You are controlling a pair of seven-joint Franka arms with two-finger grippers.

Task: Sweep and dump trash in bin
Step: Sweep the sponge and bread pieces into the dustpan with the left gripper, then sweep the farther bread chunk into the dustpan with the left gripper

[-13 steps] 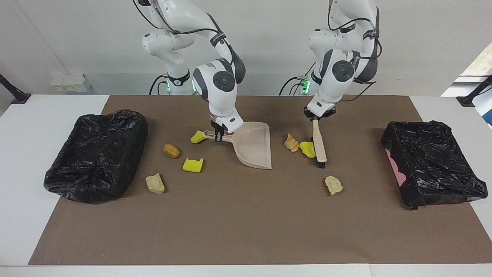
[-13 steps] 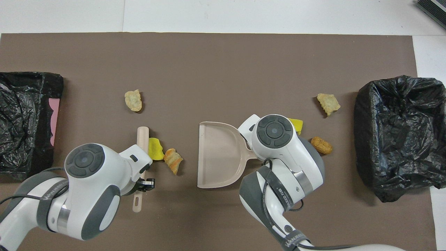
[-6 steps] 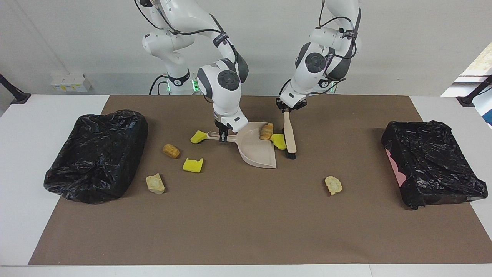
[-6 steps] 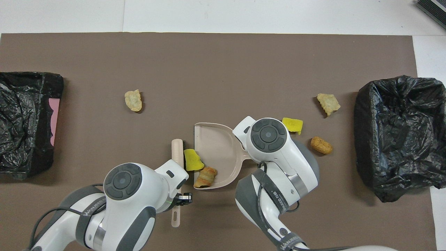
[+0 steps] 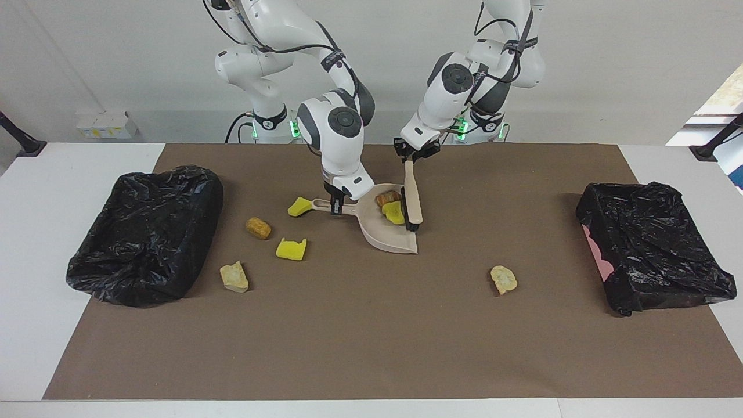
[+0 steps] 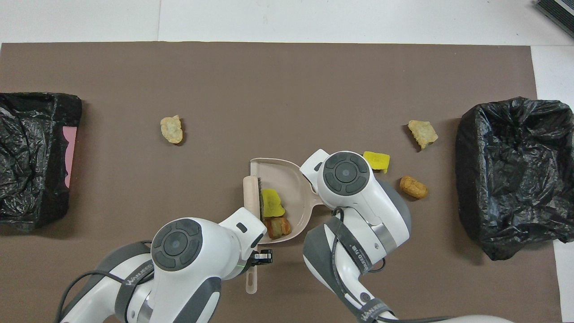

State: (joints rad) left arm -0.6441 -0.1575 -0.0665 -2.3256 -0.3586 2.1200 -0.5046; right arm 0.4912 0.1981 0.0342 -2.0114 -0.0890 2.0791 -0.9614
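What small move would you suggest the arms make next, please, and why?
Probably lift the brush clear of the dustpan: a yellow sponge piece and an orange-brown lump already sit inside, and the brush lies across its mouth.

White arms (image 5: 342,145), grey joints, black cables, green lights

A white table (image 5: 35,232) under a brown mat (image 5: 371,337), against a pale wall (image 5: 627,58).
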